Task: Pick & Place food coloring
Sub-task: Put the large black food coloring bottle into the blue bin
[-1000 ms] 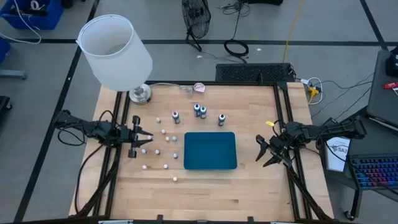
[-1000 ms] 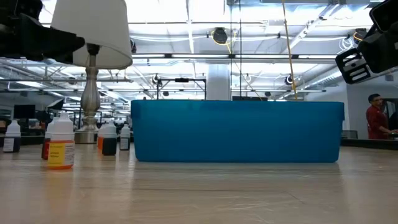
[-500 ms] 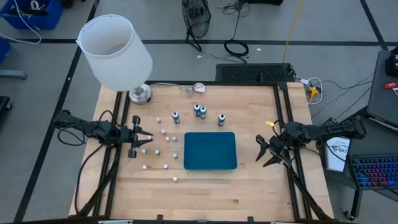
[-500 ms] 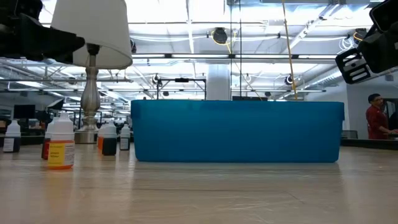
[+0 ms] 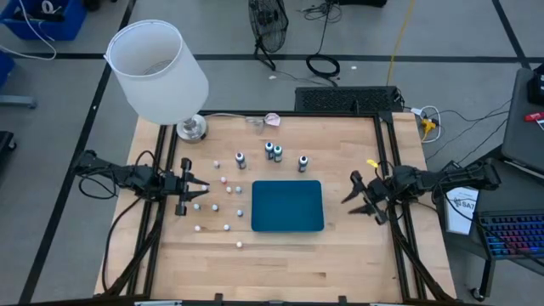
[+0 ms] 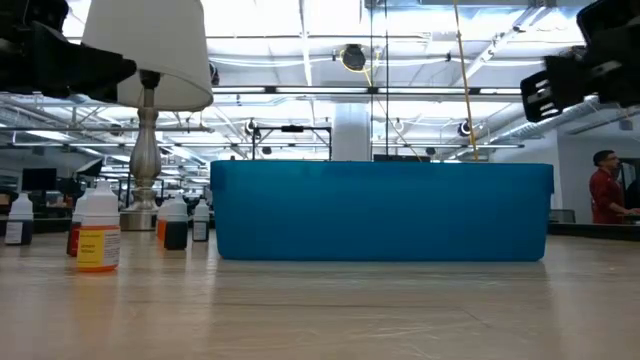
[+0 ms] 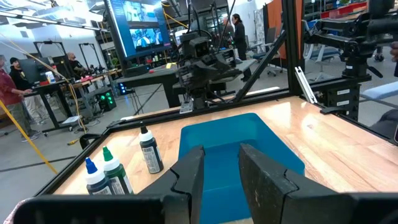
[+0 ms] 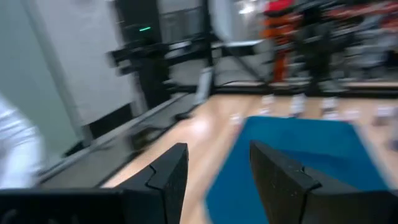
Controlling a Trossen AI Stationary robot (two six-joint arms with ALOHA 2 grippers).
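Note:
The food coloring bottles stand upright on the table beyond the teal tray (image 5: 287, 205): one dark bottle (image 5: 240, 159), a teal-capped pair (image 5: 273, 152) and another bottle (image 5: 303, 163). Several small whitish pieces (image 5: 227, 189) lie scattered left of the tray. My left gripper (image 5: 197, 192) hovers open among these pieces, pointing right. In the left wrist view my left gripper (image 7: 217, 180) faces the tray (image 7: 236, 143) and a bottle (image 7: 150, 149). My right gripper (image 5: 350, 190) is open, right of the tray, pointing left. My right gripper (image 8: 217, 174) looks over the tray (image 8: 298, 155).
A white-shaded lamp (image 5: 157, 72) stands with its metal base (image 5: 191, 127) on the table's far left corner. A crumpled wrapper (image 5: 272, 120) lies at the far edge. Bare wood (image 5: 340, 144) shows on the far right. A person (image 6: 603, 195) stands in the room behind.
My right gripper has swung from pointing toward the near-left to pointing left. It has shifted a little toward the far edge and the tray, and risen slightly. The left arm and all objects have stayed still.

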